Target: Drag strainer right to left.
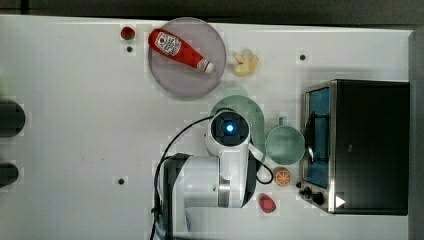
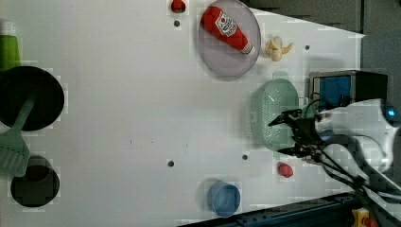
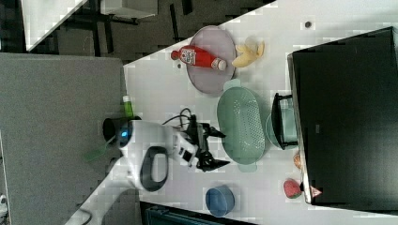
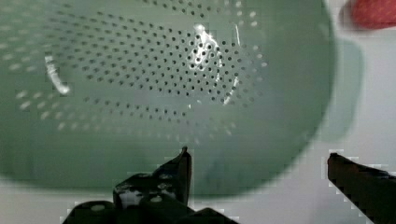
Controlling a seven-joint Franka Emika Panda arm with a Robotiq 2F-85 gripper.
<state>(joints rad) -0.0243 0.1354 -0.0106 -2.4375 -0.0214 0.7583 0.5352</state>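
Lying on the white counter (image 2: 118, 118), pale mint-green perforated oblong strainer (image 2: 276, 113) sitting empty, grey-lilac plate (image 2: 222, 61) carrying a ketchup bottle (image 2: 226, 28), pincer (image 2: 286, 135) hovering released beside the strainer.

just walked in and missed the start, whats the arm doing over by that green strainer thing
A single robot arm has its open gripper poised over the mint-green strainer, fingers spread wide and holding nothing. In the wrist view the strainer's perforated inside sits just beyond the fingertips, so no grip has been made yet. The strainer lies on the white table next to the toaster oven, with the mug beside it and a ketchup bottle lying on the plate.
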